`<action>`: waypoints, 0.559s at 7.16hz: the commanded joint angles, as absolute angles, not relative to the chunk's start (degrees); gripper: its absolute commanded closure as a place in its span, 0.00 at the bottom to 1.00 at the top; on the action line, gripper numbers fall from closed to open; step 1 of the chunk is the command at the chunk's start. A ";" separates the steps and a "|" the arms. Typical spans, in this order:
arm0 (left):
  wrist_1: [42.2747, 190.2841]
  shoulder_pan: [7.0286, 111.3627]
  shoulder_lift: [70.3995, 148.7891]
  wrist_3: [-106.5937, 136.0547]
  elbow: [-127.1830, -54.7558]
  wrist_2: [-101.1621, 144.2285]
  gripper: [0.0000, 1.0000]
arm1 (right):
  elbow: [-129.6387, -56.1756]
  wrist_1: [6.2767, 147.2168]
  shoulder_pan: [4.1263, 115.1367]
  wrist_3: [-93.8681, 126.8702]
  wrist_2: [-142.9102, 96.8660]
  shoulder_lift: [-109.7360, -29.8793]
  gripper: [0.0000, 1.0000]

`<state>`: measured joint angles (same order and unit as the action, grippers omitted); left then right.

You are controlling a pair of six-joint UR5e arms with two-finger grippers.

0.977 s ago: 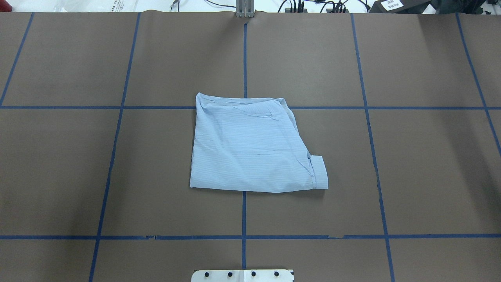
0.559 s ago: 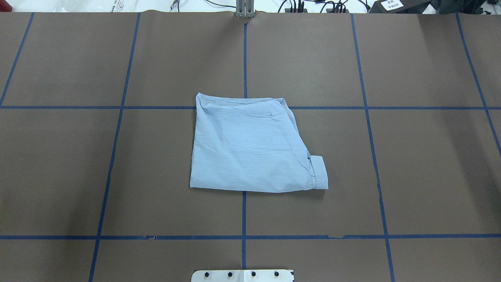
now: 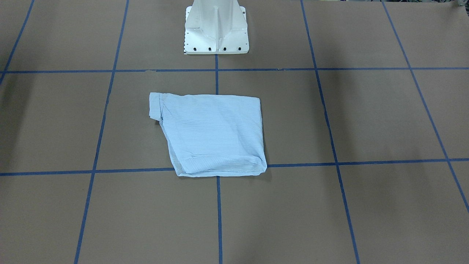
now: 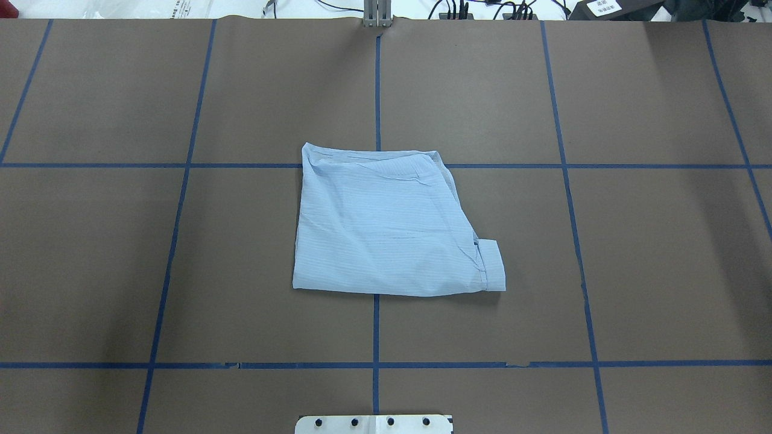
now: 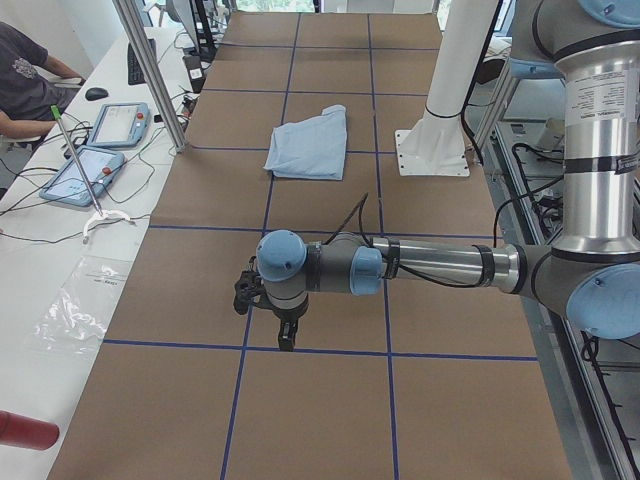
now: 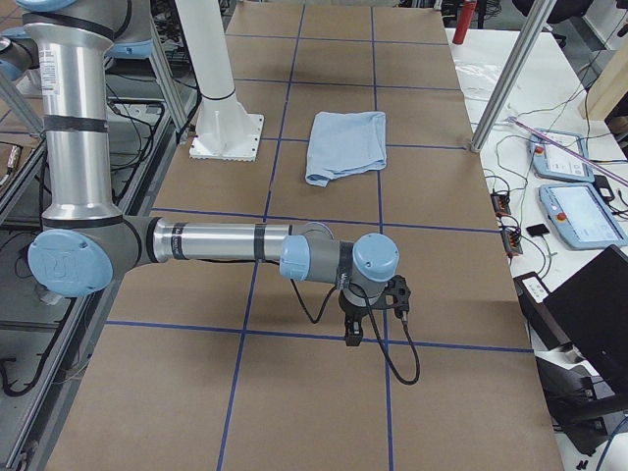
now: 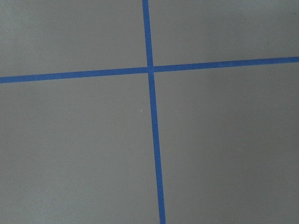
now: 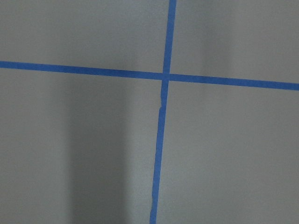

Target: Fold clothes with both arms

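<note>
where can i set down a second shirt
Bare brown paper lies either side of the folded light-blue striped shirt, and across the far row of blue-taped squares. Tighter: between shirt and white metal pedestal base, and at table ends under the left end effector and right end effector.

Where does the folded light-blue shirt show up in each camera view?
Front-facing: shirt at centre, below the white pedestal base.
Overhead: shirt at centre, above the base at the bottom edge.
Exterior left: shirt upper middle, left of the base.
Exterior right: shirt upper middle, right of the base.
Left wrist: not in it.
Right wrist: not in it.
Shared landmark: the pedestal base.
</note>
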<state>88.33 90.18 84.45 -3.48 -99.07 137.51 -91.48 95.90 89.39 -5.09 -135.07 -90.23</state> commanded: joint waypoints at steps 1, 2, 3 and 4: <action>88.33 90.18 84.46 -3.43 -99.49 135.45 0.01 | -91.67 95.80 91.22 -5.10 -135.09 -90.88 0.00; 88.33 90.18 84.46 -3.43 -99.49 135.44 0.01 | -91.67 95.80 91.93 -5.01 -135.00 -90.97 0.00; 88.33 90.18 84.46 -3.43 -99.49 135.44 0.01 | -91.93 95.80 92.02 -2.31 -135.00 -90.88 0.00; 88.33 90.18 84.46 -3.43 -99.49 135.44 0.01 | -92.11 95.80 92.02 -0.37 -135.09 -90.88 0.00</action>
<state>88.33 90.18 84.46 -3.43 -99.47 135.50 -91.88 95.81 91.86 -2.79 -135.02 -90.87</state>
